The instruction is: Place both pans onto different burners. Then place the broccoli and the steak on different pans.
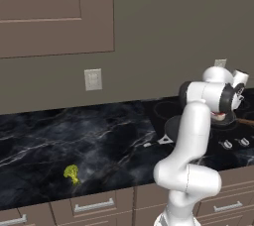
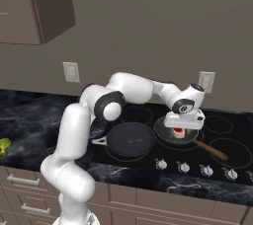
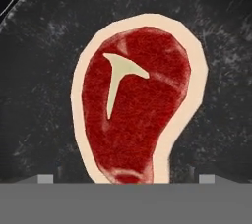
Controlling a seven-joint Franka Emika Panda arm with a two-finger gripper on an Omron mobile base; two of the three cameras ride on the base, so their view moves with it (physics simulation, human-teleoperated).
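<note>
Steak fills the centre of the hand view, lying flat on the speckled pan, w/ the gripper right above it, jaws spread wide, one each side of the meat, holding nothing. Looks like the steak drop is done: both pans sit on burners, meat's in one. Judgement: step in hand is letting go of the steak; next is broccoli.

Near, lower left of the left base view: broccoli on the dark marble counter, close to the front edge, well apart from the stove. Next move prob. calls for lifting straight up clear of the pan rim, then a long swing or base drive left, and a careful low grab since the floret's small and near the counter lip.

Mid, centre of the right base view: black pan on a burner, bare inside, just beside the speckled one, whose wooden handle sticks out lower right toward the knobs.

Far: wall w/ outlet, cabinets upper left. Plenty of open counter btw. broccoli and stove.
</note>
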